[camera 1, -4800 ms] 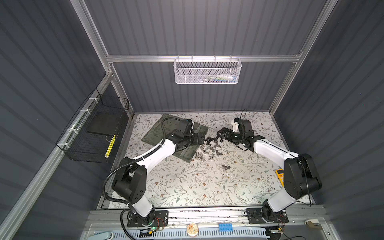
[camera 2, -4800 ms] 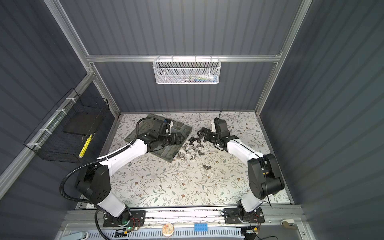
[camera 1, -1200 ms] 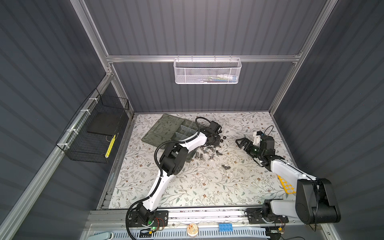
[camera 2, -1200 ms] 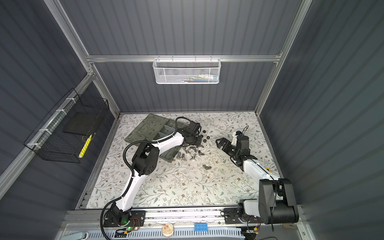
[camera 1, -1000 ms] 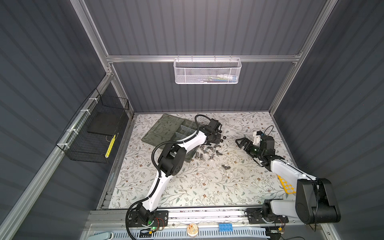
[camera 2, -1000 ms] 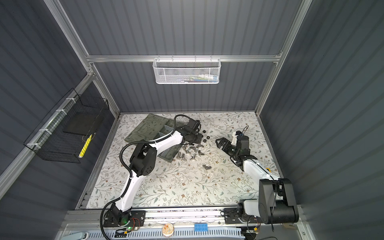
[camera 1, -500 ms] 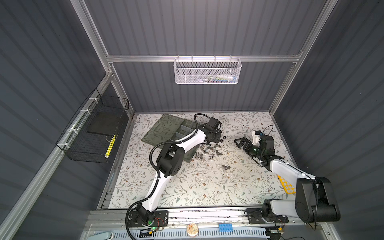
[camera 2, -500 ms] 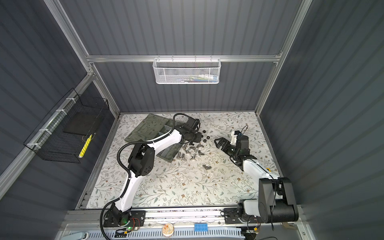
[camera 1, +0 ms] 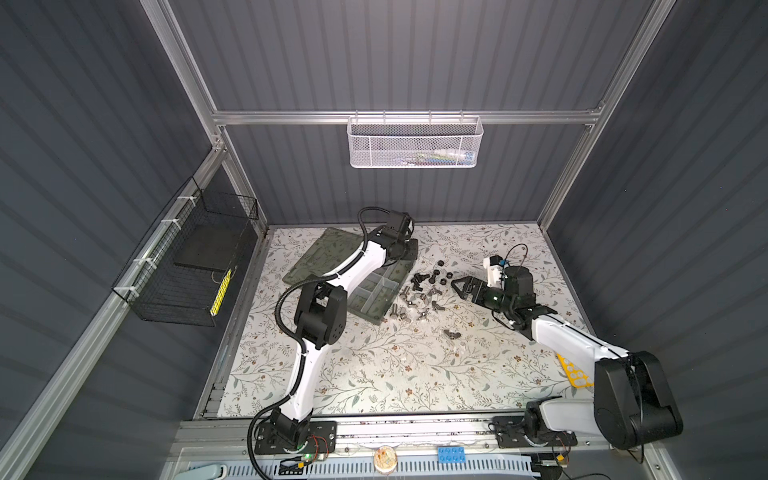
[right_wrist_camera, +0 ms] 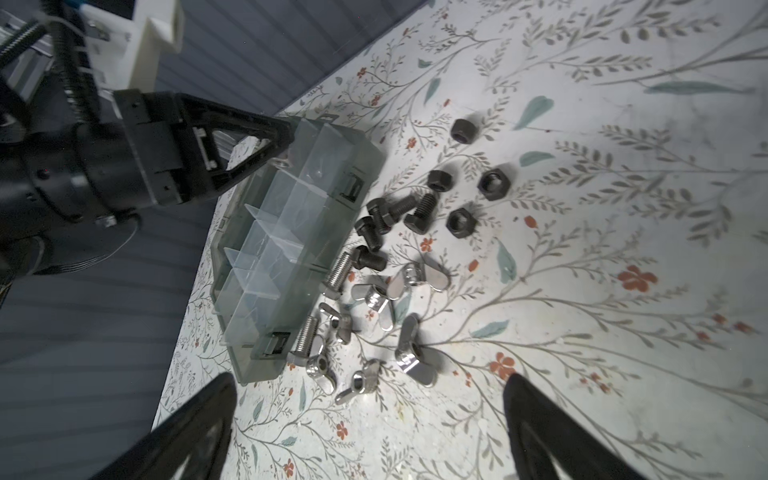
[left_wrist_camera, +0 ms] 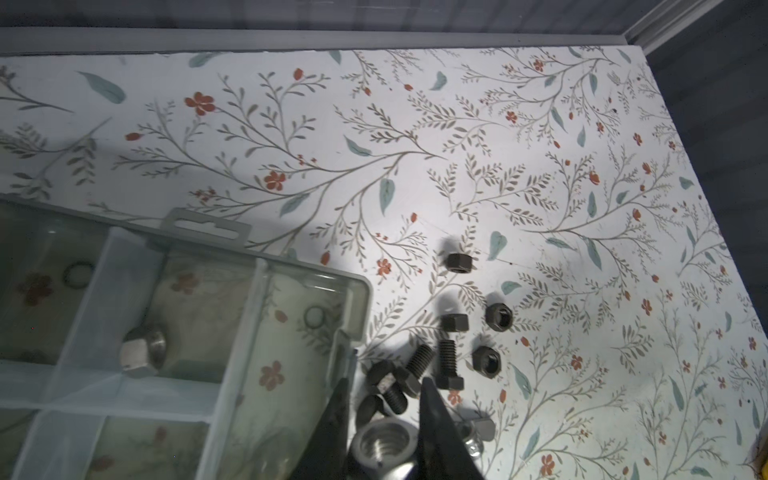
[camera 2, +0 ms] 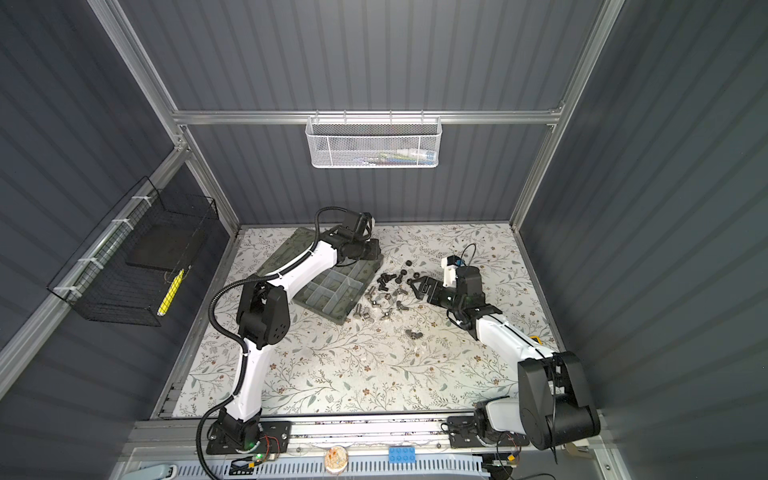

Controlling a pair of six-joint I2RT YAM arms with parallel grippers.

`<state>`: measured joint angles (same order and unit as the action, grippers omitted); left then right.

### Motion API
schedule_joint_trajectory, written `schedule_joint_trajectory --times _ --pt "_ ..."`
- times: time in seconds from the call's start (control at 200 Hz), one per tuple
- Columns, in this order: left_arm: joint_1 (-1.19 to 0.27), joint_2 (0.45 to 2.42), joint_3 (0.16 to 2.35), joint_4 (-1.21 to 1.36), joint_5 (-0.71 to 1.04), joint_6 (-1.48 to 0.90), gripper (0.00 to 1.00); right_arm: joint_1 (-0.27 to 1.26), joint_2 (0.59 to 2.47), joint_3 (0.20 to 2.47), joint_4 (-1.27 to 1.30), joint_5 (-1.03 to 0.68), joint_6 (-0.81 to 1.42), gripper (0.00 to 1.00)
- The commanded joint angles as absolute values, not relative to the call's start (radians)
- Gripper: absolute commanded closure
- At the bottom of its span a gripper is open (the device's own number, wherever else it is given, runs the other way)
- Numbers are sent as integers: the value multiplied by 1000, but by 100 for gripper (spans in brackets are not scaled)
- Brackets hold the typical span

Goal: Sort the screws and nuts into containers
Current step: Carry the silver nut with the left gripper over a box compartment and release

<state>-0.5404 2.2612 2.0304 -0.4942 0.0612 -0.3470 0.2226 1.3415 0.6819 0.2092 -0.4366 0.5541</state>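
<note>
Floral worktop (camera 1: pixel 395 374), grey ribbed walls (camera 1: pixel 395 62). Screws (right_wrist_camera: pixel 419 212) & nuts (right_wrist_camera: pixel 492 185) loose mid-worktop, containers (camera 1: pixel 382 286) at their 9 o'clock. L pincer (left_wrist_camera: pixel 384 386) grips silver nut (left_wrist_camera: pixel 384 444); R pincer (right_wrist_camera: pixel 370 380) wide, empty.

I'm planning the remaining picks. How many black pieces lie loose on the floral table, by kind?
Black screws: 4
Black nuts: 4
Total: 8
</note>
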Motion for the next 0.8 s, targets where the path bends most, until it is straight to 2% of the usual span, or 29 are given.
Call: schedule_joint_trajectory --times 0.0,0.32,0.796 --pt "-504 2253 2072 -491 90 -342 76 245 1375 736 190 -417 532 1" --pt "-444 2323 2107 -470 95 -354 76 285 1491 878 145 -419 556 1" --pt "-422 2394 2060 -443 52 -334 75 293 1534 853 163 -420 577 1"
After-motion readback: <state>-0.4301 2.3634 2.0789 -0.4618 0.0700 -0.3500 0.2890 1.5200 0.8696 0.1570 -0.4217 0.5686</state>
